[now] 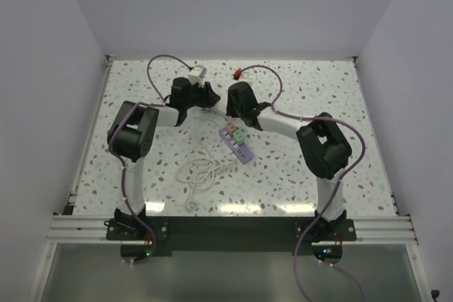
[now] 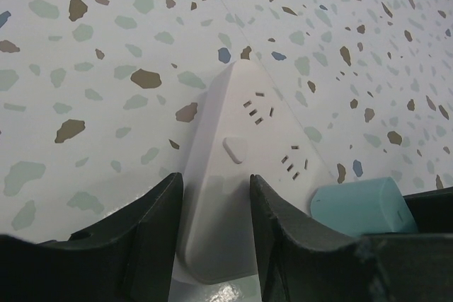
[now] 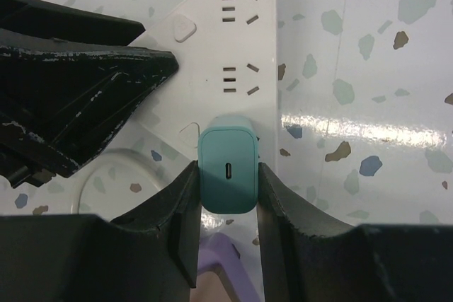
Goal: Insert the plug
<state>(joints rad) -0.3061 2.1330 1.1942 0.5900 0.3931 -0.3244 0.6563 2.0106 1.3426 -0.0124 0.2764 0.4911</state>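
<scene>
A white power strip point(image 2: 241, 125) lies on the speckled table, with its free sockets showing in the right wrist view point(image 3: 233, 40). My left gripper point(image 2: 216, 189) is closing on the strip's end, one finger on each long side. My right gripper point(image 3: 226, 175) is shut on a teal plug point(image 3: 226, 189) and holds it upright against the strip's near sockets. The prongs are hidden. The teal plug also shows in the left wrist view point(image 2: 361, 206). In the top view the left gripper point(image 1: 200, 98) and right gripper point(image 1: 237, 104) meet at the table's far middle.
A purple power strip point(image 1: 237, 145) with pink and green plugs lies just in front of the grippers, and its end shows below my right fingers point(image 3: 226, 266). A coiled white cable point(image 1: 202, 169) lies nearer.
</scene>
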